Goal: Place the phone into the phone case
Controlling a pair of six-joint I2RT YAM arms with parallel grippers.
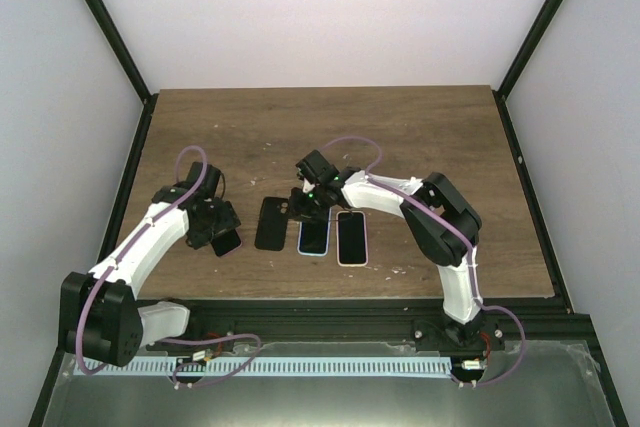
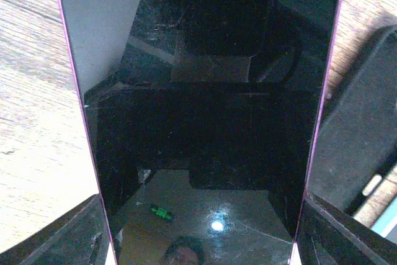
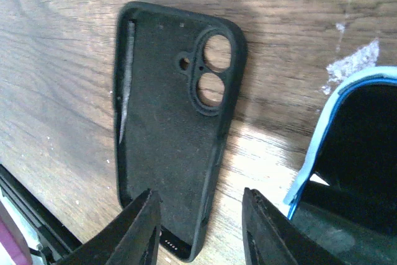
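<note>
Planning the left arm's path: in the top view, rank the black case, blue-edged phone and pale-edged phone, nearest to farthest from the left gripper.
1. The black case, just right of the left gripper holding the purple-edged phone.
2. The blue-edged phone, mid-row.
3. The pale-edged phone, right end.

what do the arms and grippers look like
The left arm and right arm have white shells, black joints and black bases, with a purple cable looping along each. The fingers are black and wedge-shaped. A small green light glows near the right wrist.
</note>
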